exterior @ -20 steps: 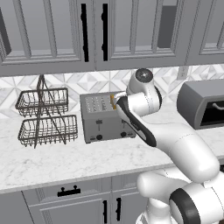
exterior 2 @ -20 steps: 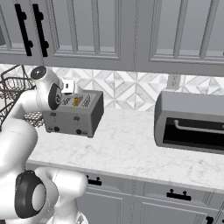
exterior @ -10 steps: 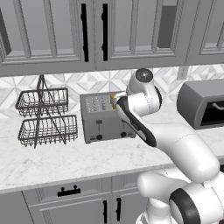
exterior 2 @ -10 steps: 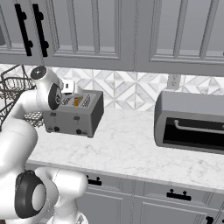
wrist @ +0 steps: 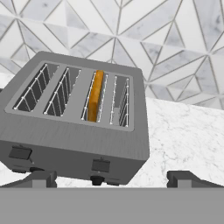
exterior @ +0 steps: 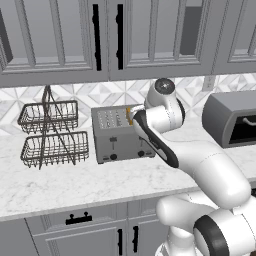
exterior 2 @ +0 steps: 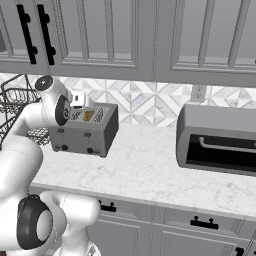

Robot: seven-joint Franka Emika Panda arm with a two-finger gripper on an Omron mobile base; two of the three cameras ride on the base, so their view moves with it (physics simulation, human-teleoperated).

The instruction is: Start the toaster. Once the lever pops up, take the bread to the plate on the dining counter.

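A white marble worktop (exterior: 60, 182) runs beneath grey wall cabinets (exterior: 107, 37) and a diamond-tiled backsplash (exterior 2: 145, 100). The toaster (wrist: 74, 120) sits on it, the bread (wrist: 95, 96) in its third slot. The gripper (wrist: 107, 178), at six o'clock in the hand view, stands wide open, holding nothing.

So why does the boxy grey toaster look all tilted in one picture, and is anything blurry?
Hand view: the boxy grey metal toaster leans because the camera rolls with the hand; everything stays sharp. Left base view: even light, no visible shadow under the toaster, no glare.
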